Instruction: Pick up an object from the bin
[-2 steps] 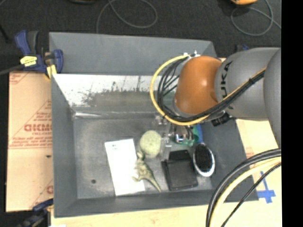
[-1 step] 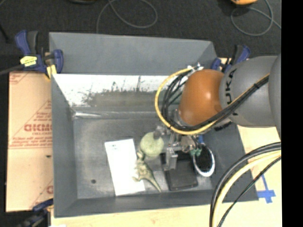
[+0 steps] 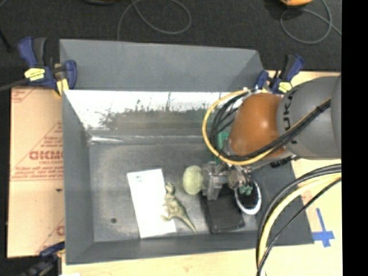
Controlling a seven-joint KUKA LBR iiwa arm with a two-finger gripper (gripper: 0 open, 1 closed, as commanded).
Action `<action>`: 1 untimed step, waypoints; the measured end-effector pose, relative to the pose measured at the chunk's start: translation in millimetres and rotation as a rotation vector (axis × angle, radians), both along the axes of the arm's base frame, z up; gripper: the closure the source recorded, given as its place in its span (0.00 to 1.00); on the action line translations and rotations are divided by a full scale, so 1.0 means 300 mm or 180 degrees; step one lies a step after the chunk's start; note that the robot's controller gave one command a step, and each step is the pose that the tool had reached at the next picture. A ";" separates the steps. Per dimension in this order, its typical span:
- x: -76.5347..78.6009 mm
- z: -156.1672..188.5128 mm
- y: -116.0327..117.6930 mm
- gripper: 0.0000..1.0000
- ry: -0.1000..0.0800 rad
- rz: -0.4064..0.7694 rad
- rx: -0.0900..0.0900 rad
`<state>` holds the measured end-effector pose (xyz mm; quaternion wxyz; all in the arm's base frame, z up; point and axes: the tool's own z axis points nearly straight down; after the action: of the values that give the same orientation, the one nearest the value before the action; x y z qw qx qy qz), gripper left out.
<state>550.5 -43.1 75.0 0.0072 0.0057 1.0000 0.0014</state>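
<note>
Lying between the white card (image 3: pixel 146 203) and the pincer (image 3: pixel 220 181), the pale green ball (image 3: pixel 194 180) looks light, smooth and perhaps apt to roll, so take it across its widest middle; whether the pincer is spread or pressed together I cannot tell.

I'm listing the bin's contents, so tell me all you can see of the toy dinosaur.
The toy dinosaur is small, pale olive and plastic-looking. Its head points toward the back wall of the bin; its tail tapers toward the front right. It lies near the bin's front, overlapping the right edge of a white card. A pale green ball sits just behind it, seemingly apart.
</note>
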 end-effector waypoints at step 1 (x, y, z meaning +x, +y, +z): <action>0.000 0.000 0.001 1.00 0.0000 0.0004 -0.0001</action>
<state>550.4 -42.8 75.1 0.0072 0.0051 1.0000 0.0012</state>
